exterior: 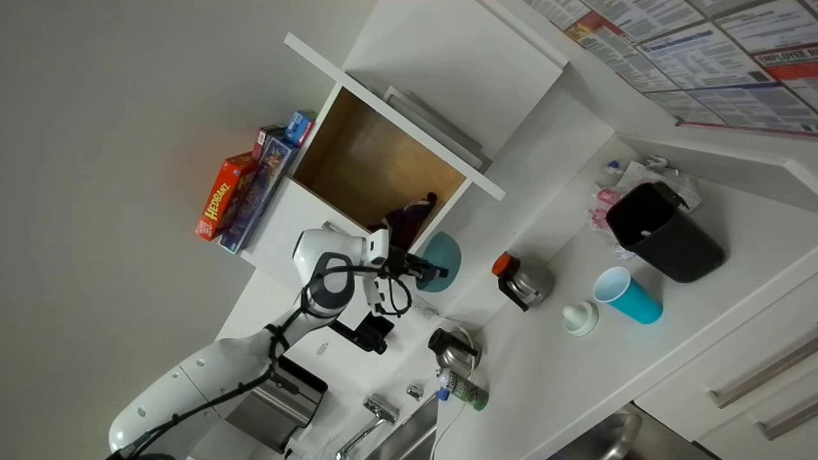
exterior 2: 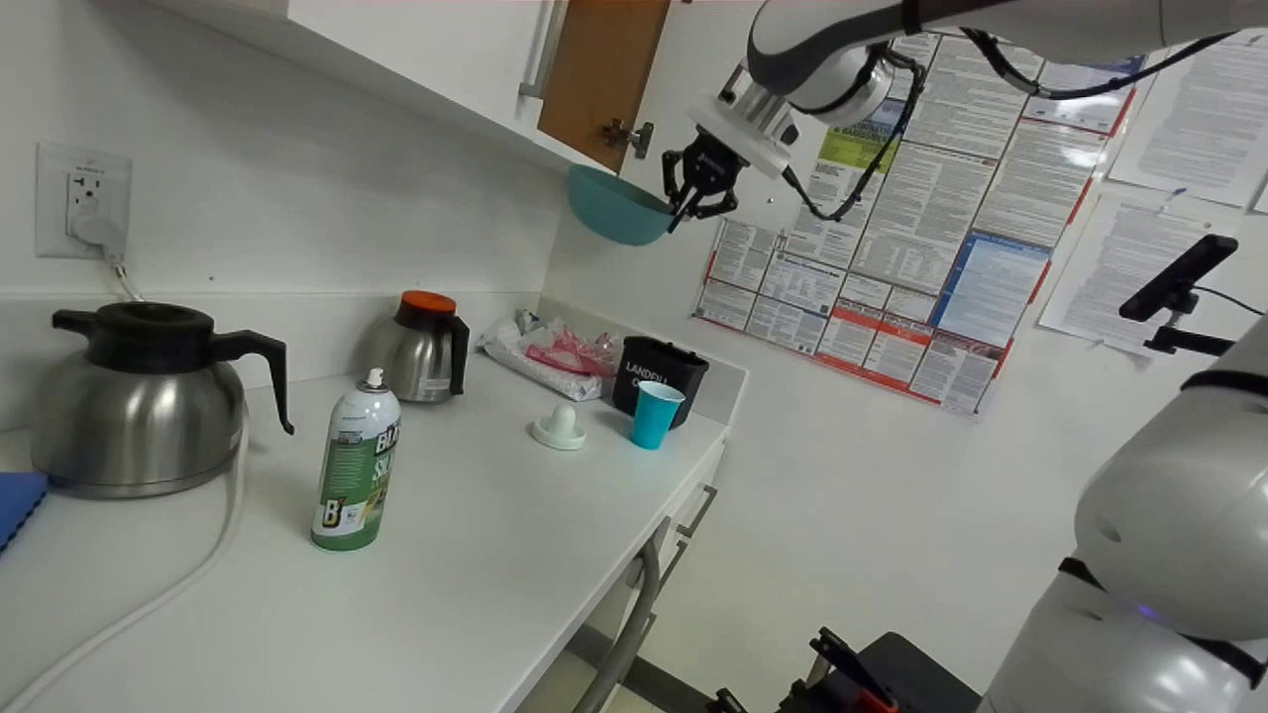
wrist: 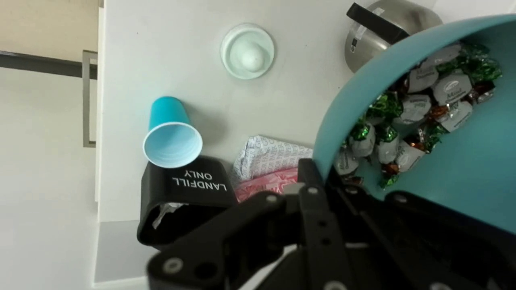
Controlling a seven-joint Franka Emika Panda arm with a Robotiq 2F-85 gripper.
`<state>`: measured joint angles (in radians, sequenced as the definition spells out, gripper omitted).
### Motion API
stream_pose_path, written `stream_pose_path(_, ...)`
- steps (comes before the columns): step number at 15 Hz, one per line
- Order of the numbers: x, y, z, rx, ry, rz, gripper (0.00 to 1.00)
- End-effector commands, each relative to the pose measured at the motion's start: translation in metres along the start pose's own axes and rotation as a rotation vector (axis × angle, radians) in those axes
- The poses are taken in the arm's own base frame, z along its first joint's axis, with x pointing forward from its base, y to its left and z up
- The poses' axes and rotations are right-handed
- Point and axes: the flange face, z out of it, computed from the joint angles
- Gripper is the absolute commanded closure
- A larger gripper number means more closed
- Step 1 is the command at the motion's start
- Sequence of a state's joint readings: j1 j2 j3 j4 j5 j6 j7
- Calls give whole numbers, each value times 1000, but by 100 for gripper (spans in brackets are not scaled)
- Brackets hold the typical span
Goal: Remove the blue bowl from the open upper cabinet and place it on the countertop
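Note:
The teal-blue bowl (exterior: 446, 255) hangs in the air, just outside and below the open upper cabinet (exterior: 374, 153), above the white countertop (exterior: 530, 370). It is tilted in an exterior view (exterior 2: 616, 208). My gripper (exterior 2: 680, 218) is shut on the bowl's rim, one finger inside and one outside. In the wrist view, the gripper (wrist: 320, 175) pinches the bowl's wall, and wrapped candies (wrist: 415, 106) lie inside the bowl (wrist: 471, 165). A dark cloth-like item (exterior: 409, 220) is in the cabinet. The countertop also shows in the wrist view (wrist: 290, 100).
On the countertop stand a carafe with orange lid (exterior 2: 421, 347), a larger carafe (exterior 2: 149, 406), a green spray can (exterior 2: 359, 465), a white knobbed lid (exterior 2: 560, 429), a light-blue cup (exterior 2: 656, 416), a black bin (exterior 2: 659, 371) and plastic bags (exterior 2: 565, 352). The open cabinet door (exterior: 393, 115) juts out.

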<state>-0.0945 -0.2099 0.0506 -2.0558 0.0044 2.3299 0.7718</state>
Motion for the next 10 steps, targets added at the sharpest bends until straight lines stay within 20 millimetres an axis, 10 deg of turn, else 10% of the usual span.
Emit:
stream_pose_path(1,-47,44,25,38,-18,-2,99)
stream_pose_path(4,-88,75,52,36,-50,-11,99)
stream_pose_path(5,-63,53,55,5,-53,-4,99)
stream_pose_path(10,-69,58,61,-1,-59,-7,96)
